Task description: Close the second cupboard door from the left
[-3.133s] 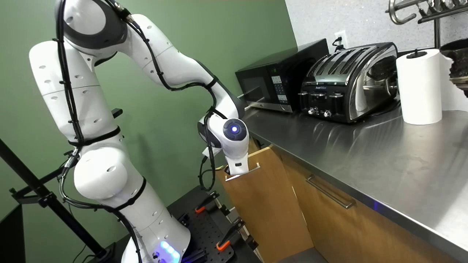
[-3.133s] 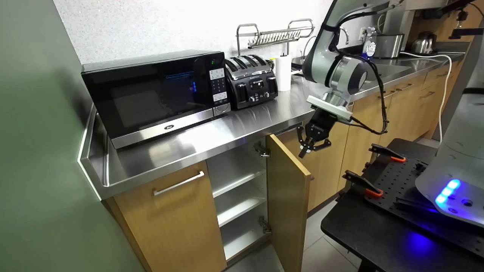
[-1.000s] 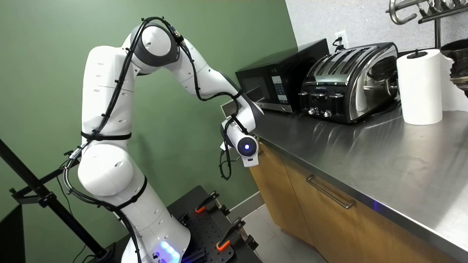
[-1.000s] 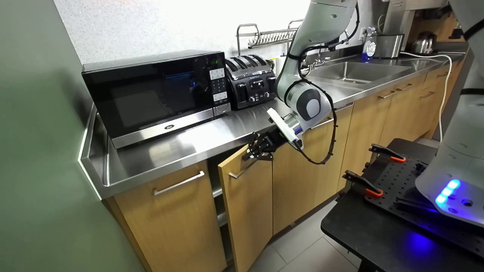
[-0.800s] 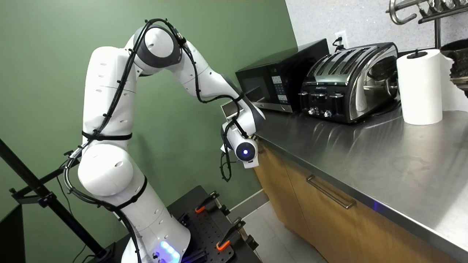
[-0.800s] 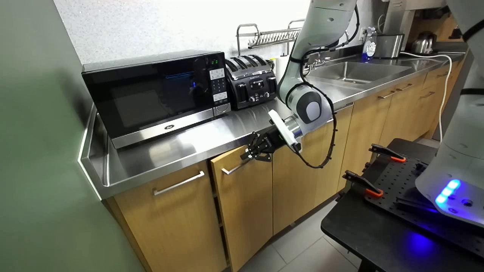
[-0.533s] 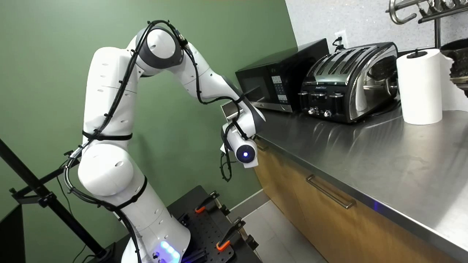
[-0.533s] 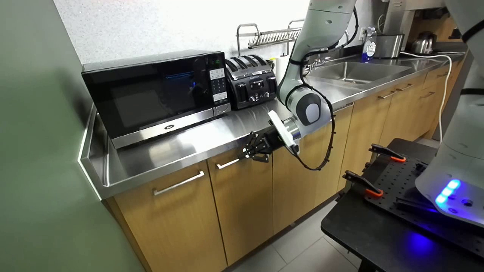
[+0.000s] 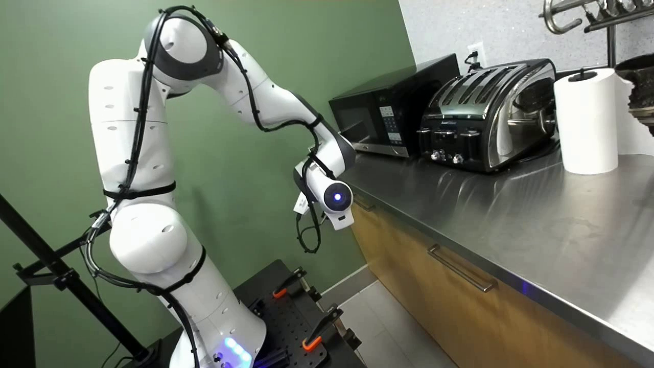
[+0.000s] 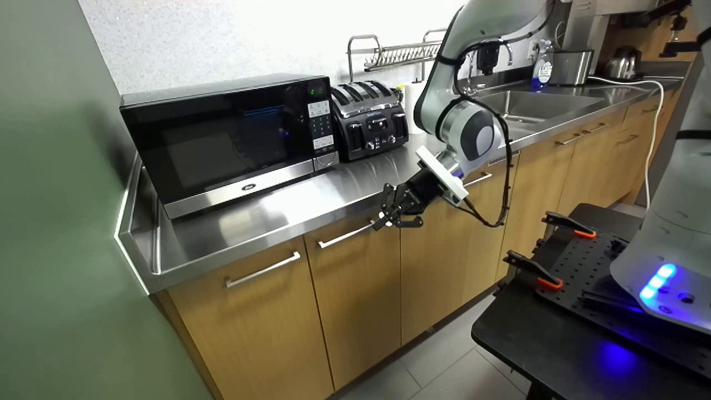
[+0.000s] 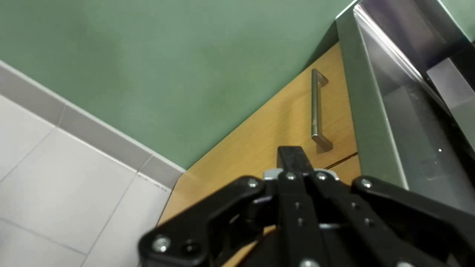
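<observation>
The second cupboard door from the left, a tall rectangular light-brown panel, reads to me from afar as smooth wood grain with a soft sheen, its pale bar handle as smooth metal. My black jointed gripper looks satin, dotted with shiny metal screws. The long grey counter is glossy steel; the white cylindrical towel roll, matt paper

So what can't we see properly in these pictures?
What's inside: hidden by the closed second cupboard door, in an exterior view.
Much of that door, wrist view: the gripper blocks it.
Most of the gripper, in an exterior view: behind the arm's wrist.
A dark thing by the paper towels, in an exterior view: cut off by the edge.
</observation>
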